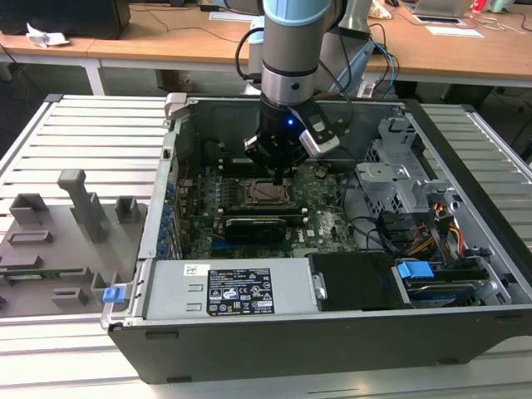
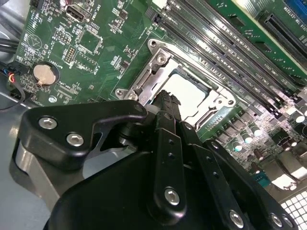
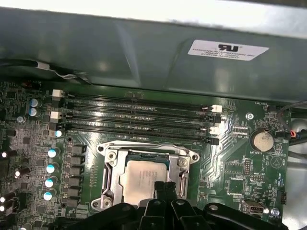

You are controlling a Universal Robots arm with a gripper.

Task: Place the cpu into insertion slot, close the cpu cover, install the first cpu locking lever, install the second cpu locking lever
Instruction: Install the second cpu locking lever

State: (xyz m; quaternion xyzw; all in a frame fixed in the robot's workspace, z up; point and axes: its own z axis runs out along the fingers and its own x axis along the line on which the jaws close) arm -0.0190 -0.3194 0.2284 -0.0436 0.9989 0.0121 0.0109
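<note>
In the middle of the exterior view, the gripper (image 1: 278,176) is hanging inside the open computer case (image 1: 465,224), just above the insertion slot (image 1: 268,193) on the green motherboard (image 1: 328,218). The black fingers (image 3: 162,190) are standing together, tips pressed against each other and holding nothing. The cpu (image 3: 143,178) is lying flat in the slot, its silvery top showing in both wrist views. The cpu cover (image 3: 111,168) is lying closed around the chip like a frame. In the first wrist view, 4 long memory slots (image 3: 139,117) are running above the socket, and a round coin battery (image 3: 263,140) is sitting at the right.
</note>
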